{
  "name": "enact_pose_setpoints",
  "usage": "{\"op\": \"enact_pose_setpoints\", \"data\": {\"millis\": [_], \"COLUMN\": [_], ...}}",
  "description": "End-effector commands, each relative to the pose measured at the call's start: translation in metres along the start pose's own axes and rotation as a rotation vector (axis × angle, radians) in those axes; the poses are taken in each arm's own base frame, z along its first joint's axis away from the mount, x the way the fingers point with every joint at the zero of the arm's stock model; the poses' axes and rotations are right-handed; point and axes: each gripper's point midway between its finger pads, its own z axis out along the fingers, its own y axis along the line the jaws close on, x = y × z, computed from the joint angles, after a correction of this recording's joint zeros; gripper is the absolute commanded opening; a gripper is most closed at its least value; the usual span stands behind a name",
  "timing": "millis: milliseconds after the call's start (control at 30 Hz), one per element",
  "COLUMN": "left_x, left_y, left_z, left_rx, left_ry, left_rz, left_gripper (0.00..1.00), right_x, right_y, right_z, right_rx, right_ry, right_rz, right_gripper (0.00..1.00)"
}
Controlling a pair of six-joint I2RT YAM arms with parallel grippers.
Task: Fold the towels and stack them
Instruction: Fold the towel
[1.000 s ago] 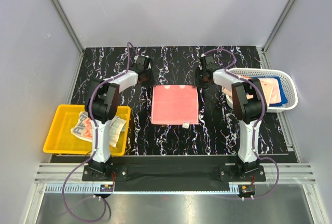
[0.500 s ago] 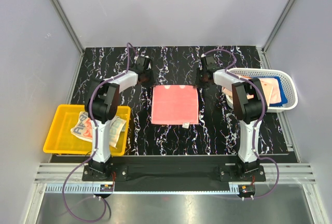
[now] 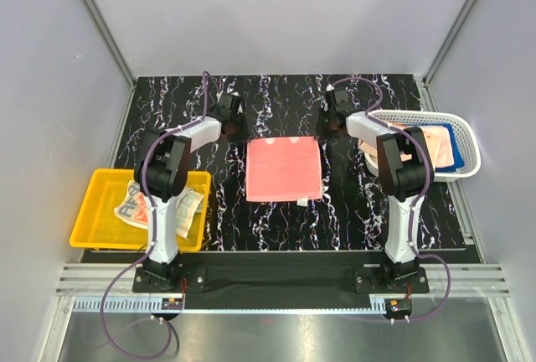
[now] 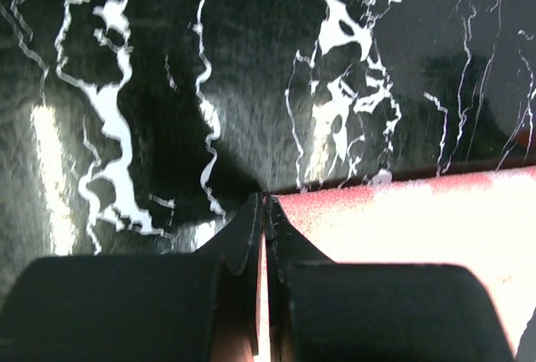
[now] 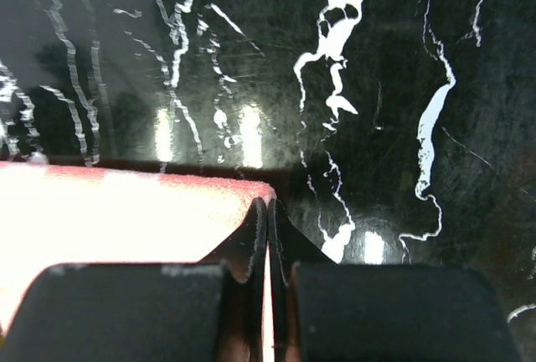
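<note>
A salmon-pink towel (image 3: 284, 169) lies flat in the middle of the black marbled table. My left gripper (image 3: 237, 131) is at its far left corner. In the left wrist view the jaws (image 4: 265, 203) are pressed together with a strip of the pink towel (image 4: 419, 219) caught between them. My right gripper (image 3: 322, 130) is at the far right corner. In the right wrist view that gripper (image 5: 267, 207) is likewise shut on the edge of the towel (image 5: 126, 203). More towels sit in the two containers at the sides.
A yellow bin (image 3: 92, 219) at the near left holds a beige lettered towel (image 3: 134, 203). A white mesh basket (image 3: 469, 140) at the right holds pale pink and blue towels (image 3: 440, 144). Grey walls enclose the table on three sides.
Both grippers have closed on the towel's far corners. Both wrists have barely moved. The towel still lies flat.
</note>
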Motion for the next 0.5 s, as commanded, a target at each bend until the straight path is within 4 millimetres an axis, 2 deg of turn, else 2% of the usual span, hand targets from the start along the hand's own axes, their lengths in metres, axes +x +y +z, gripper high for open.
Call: {"op": "enact_pose_setpoints", "data": {"millis": [0, 233, 300, 367, 400, 433, 467], "left_x": [-0.032, -0.042, -0.036, -0.039, -0.031, -0.031, -0.031], "left_y": [-0.02, -0.033, -0.033, -0.037, -0.034, -0.036, -0.04], "left_z": [-0.032, -0.055, -0.057, -0.066, -0.066, -0.068, -0.076], "left_rx": [0.07, 0.14, 0.153, 0.178, 0.177, 0.193, 0.212], "left_ry": [-0.107, -0.162, -0.157, -0.177, -0.165, -0.175, -0.182], "left_rz": [-0.014, -0.036, -0.048, -0.055, -0.062, -0.063, -0.07], "left_gripper": [0.0, 0.0, 0.0, 0.0, 0.0, 0.0, 0.0], "right_x": [-0.052, -0.055, -0.052, -0.043, -0.044, -0.04, -0.031], "right_y": [0.018, 0.026, 0.025, 0.022, 0.025, 0.025, 0.024], "right_z": [-0.044, -0.072, -0.078, -0.08, -0.086, -0.088, -0.086], "right_rx": [-0.063, -0.103, -0.105, -0.108, -0.121, -0.127, -0.136], "right_ry": [-0.186, -0.237, -0.245, -0.234, -0.246, -0.245, -0.234], "right_rz": [-0.024, -0.023, -0.022, -0.015, -0.014, -0.006, -0.002], "right_gripper": [0.0, 0.0, 0.0, 0.0, 0.0, 0.0, 0.0]}}
